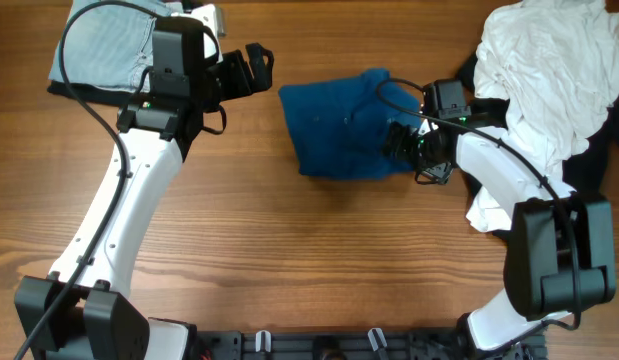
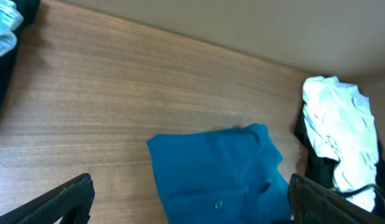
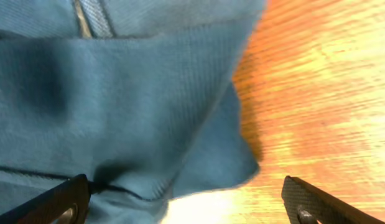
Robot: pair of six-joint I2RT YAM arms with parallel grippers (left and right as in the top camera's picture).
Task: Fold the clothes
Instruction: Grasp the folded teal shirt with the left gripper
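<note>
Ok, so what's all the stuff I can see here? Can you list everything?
blue garment: 1, dark blue, folded, middle of the table
white clothes: 1 crumpled pile, white, far corner on the right arm's side
black cloth: black, under the white pile; count unclear
light blue cloth: 1, pale blue, far corner, partly under the left arm
table: 1, brown wood
left gripper: black, open, apart from the blue garment
right gripper: black, open, at the blue garment's edge

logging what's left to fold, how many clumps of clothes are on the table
3: a blue garment in the middle, a white heap over dark cloth far right, a pale blue piece far left. The heap may hide more.
</note>
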